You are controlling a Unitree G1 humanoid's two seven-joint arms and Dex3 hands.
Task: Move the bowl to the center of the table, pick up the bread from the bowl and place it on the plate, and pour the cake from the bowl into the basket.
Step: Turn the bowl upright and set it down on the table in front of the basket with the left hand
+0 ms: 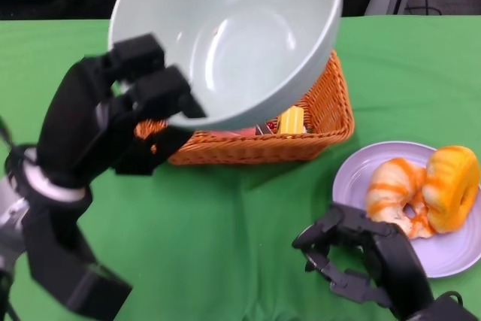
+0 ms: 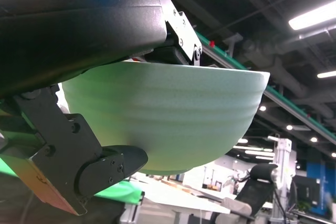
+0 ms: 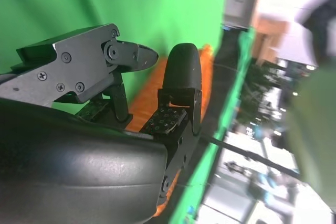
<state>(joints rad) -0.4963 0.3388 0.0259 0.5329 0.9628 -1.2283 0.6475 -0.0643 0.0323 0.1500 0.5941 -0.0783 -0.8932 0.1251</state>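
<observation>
left hand [image 1: 150, 99] raised — fingers clamped, gripping | right hand [image 1: 357, 257] low — fingers closed, seemingly empty

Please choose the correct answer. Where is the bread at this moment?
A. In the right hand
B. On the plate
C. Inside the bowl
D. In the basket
B: in the head view the bread lies on the plate, near the closed right hand, while the bowl, tilted over the basket by the left hand, shows an empty inside.
</observation>
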